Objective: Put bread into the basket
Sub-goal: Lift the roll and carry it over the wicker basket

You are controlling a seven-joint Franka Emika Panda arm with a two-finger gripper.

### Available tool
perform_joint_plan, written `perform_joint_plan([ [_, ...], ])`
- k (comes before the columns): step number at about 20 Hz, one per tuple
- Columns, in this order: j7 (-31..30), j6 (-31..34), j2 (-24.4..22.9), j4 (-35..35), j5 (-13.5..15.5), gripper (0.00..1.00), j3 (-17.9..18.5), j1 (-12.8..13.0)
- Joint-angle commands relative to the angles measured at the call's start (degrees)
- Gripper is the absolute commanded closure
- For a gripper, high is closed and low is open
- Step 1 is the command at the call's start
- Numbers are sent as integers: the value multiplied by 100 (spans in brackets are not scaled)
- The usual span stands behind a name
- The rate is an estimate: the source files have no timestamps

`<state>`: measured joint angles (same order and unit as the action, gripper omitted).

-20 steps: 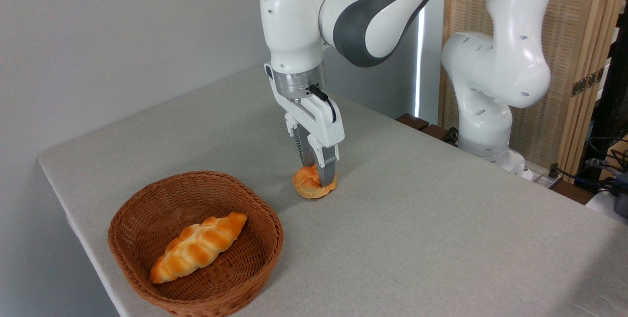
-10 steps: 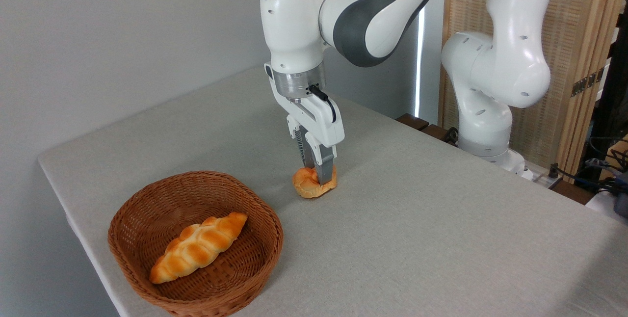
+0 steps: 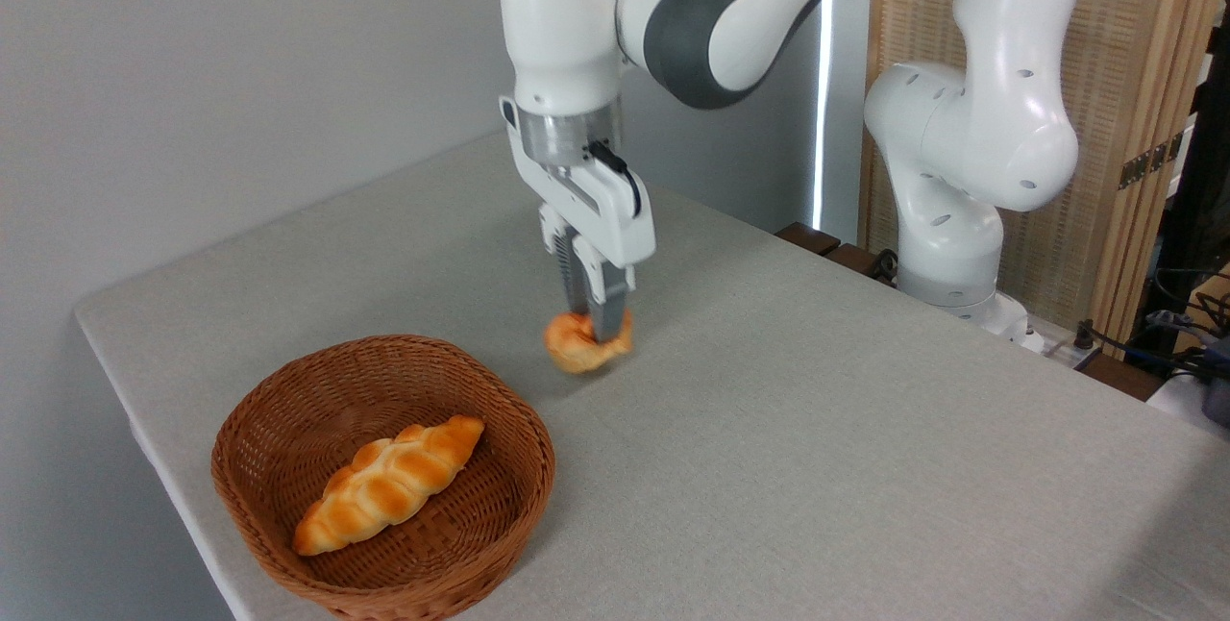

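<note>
Nearest the camera: round shallow woven wicker basket, reddish-brown, close to the near left corner of the grey cloth-covered table. Inside it already — a long braided golden loaf with pointed ends, lying slantwise across the floor, low end toward the camera, high end up and right. Free wicker floor on both sides of the loaf, more on the far left side.

Beyond the basket, up and to the right of its far rim: small round knotted bun, golden-orange, pinched between the fingers of the white two-finger gripper. Fingers pressed in on the bun's upper part, pointing straight down. Bun clear of the cloth, with a faint shadow beneath it, not yet over the wicker — just outside the rim, on the right and far side.

Key relation: basket lies down-left of the held bun, toward the camera. Likely needed — a short carry that way, high enough to clear the rim, release onto bare floor beside the loaf rather than on top.

Farthest from the basket: white arm base at the table's back edge.
</note>
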<state>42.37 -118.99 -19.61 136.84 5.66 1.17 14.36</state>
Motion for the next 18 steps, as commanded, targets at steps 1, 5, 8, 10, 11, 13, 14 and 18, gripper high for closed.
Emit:
perform_joint_plan([
  [1, 96, -1, -35, -446, 435, 65, 295, 49],
  [5, 52, -1, 350, -1105, 822, 65, 437, 93],
  [8, -18, 16, 782, -1685, 1077, 64, 437, 93],
  [10, -167, 8, 1063, -2019, 1314, 64, 446, 84],
  [11, -272, -1, 1212, -2160, 1402, 64, 446, 84],
  [13, -492, -115, 1519, -2354, 1482, 63, 428, 84],
  [14, -580, -142, 1704, -2529, 1491, 63, 411, 93],
  [18, -1019, -185, 2521, -3241, 1544, 63, 297, 93],
])
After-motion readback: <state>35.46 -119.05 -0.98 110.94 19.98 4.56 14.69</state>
